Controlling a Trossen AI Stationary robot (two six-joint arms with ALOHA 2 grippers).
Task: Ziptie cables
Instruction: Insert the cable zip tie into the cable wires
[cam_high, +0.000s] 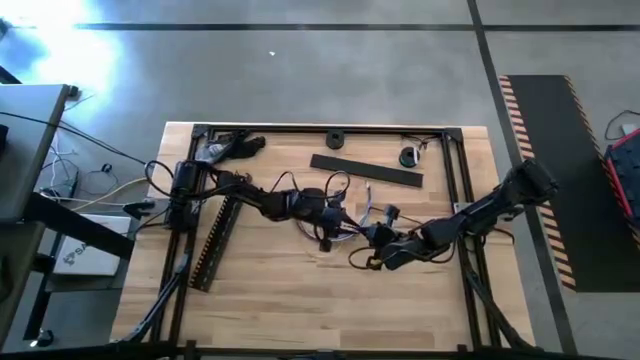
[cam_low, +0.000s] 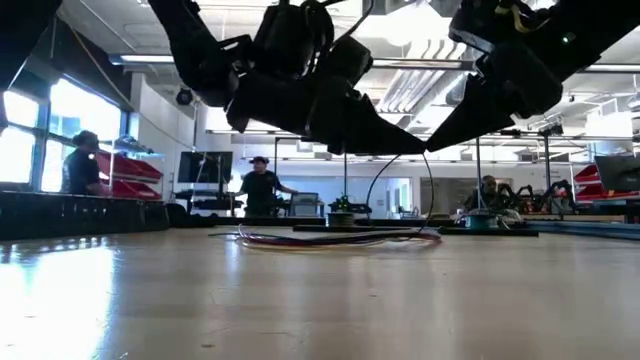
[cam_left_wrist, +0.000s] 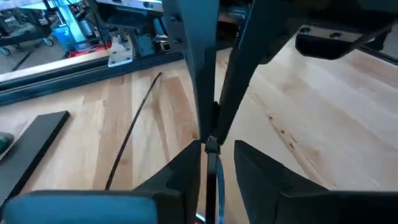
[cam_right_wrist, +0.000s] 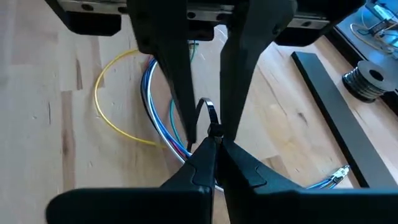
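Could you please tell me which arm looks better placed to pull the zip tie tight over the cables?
Probably the right: the right gripper is shut on the black zip tie above the cables, while the left gripper sits open around it.

No legible text, label, brand, number or sign in view, apart from partly readable lettering on the white box at the lower left of the high view.
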